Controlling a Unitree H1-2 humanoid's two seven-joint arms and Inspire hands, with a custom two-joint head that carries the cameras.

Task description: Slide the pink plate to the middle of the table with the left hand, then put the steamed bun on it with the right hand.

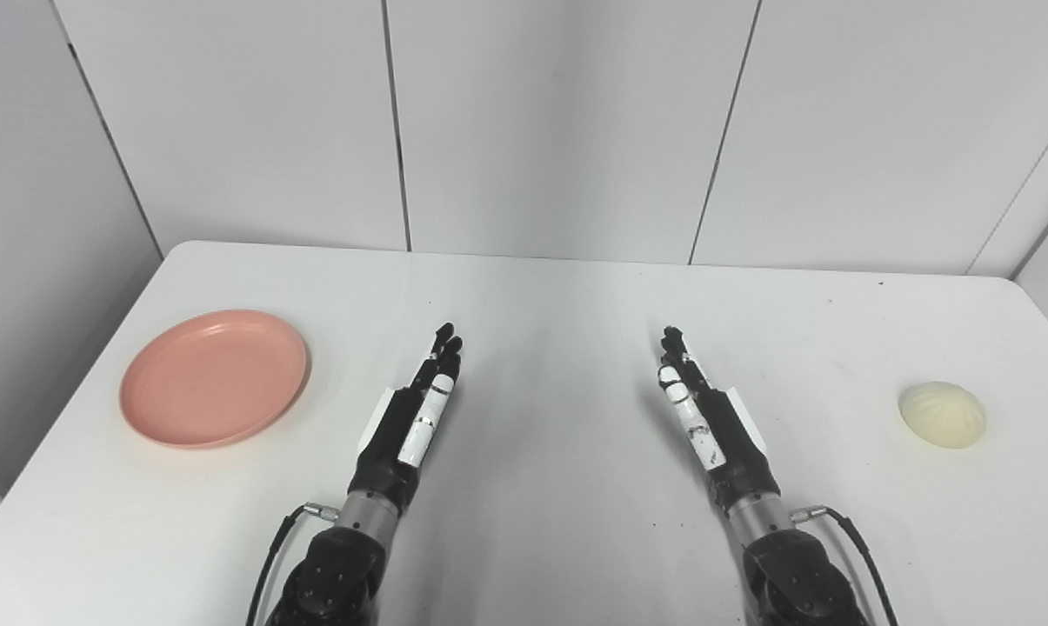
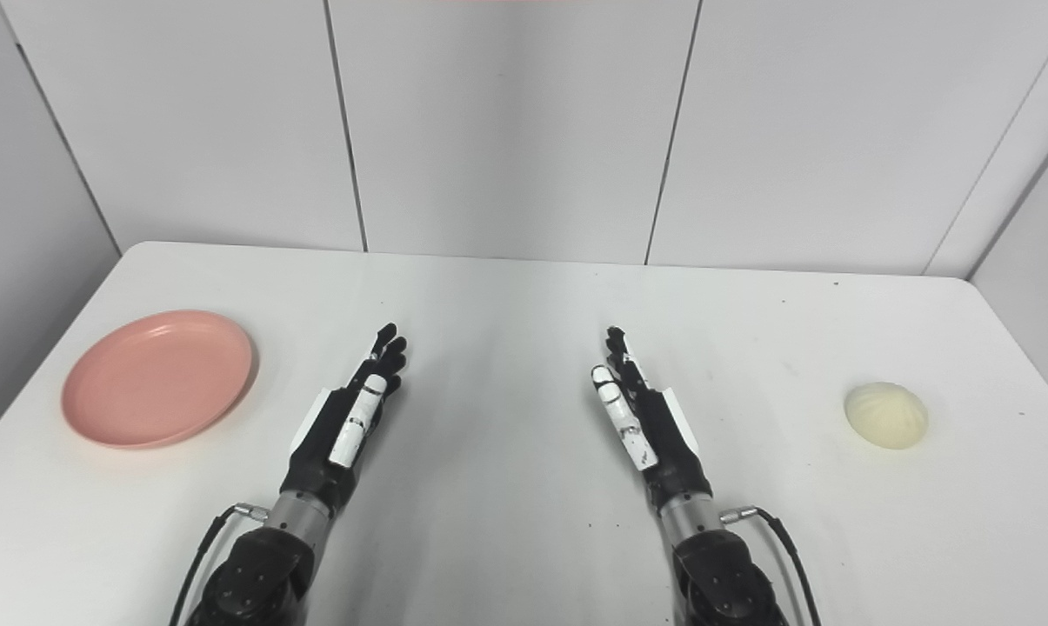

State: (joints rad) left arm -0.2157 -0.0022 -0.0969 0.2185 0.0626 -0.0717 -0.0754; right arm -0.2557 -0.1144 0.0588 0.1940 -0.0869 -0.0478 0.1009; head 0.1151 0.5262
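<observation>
A pink plate (image 1: 214,376) lies empty on the left side of the white table (image 1: 558,313). A pale steamed bun (image 1: 943,414) sits on the table at the far right. My left hand (image 1: 415,407) is open, fingers straight and pointing away, over the table to the right of the plate and apart from it. My right hand (image 1: 702,411) is open in the same pose, well left of the bun and apart from it. Both hands hold nothing.
Grey wall panels (image 1: 541,122) stand right behind the table's far edge. The table's left edge runs close beside the plate. The bun lies near the table's right edge.
</observation>
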